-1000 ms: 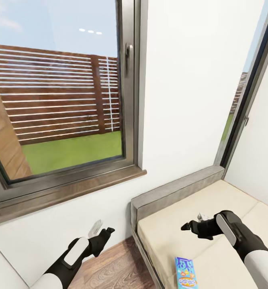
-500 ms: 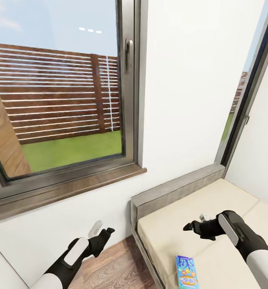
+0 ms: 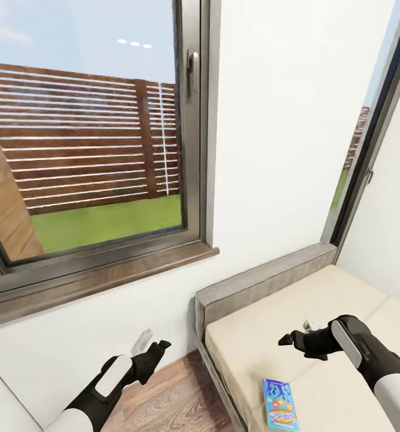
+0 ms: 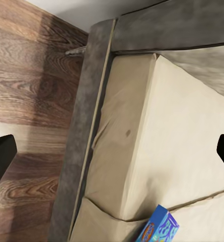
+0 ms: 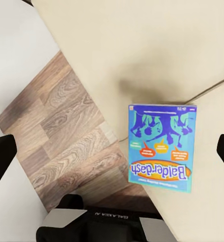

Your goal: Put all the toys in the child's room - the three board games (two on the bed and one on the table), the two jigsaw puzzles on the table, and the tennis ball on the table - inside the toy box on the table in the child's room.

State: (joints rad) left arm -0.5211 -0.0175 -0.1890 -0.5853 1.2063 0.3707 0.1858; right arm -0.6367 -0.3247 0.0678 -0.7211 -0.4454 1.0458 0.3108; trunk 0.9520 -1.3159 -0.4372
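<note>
— over the bed, at about five o'clock in our head view, hangs our right gripper, and below it at six o'clock lies a board game. which step do we take this to be?

— we judge it the reach for one of the bed's board games. the blue box lies flat on the beige mattress near the bed's edge, with the wood floor just beside. our right wrist view looks straight down on the board game, and the word "balderdash" reads across its lid.

— and the right gripper, wide or narrow?

— wide. its dark fingertips stand at the two sides of that wrist view, well apart, with nothing between them. it is above the box, not touching it.

— and our left?

— the left gripper hangs at seven o'clock over the floor by the wall under the window. its fingertips also sit far apart and empty. a corner of the board game shows from there too.

— what does the next move call for?

— we think the right arm must come down and toward us a little, so the box sits between the fingers. it lies flat, so we would need to catch it across its narrower side or at an edge, then close. the toy box and table are yet to be reached, so most of the task seems left.
</note>
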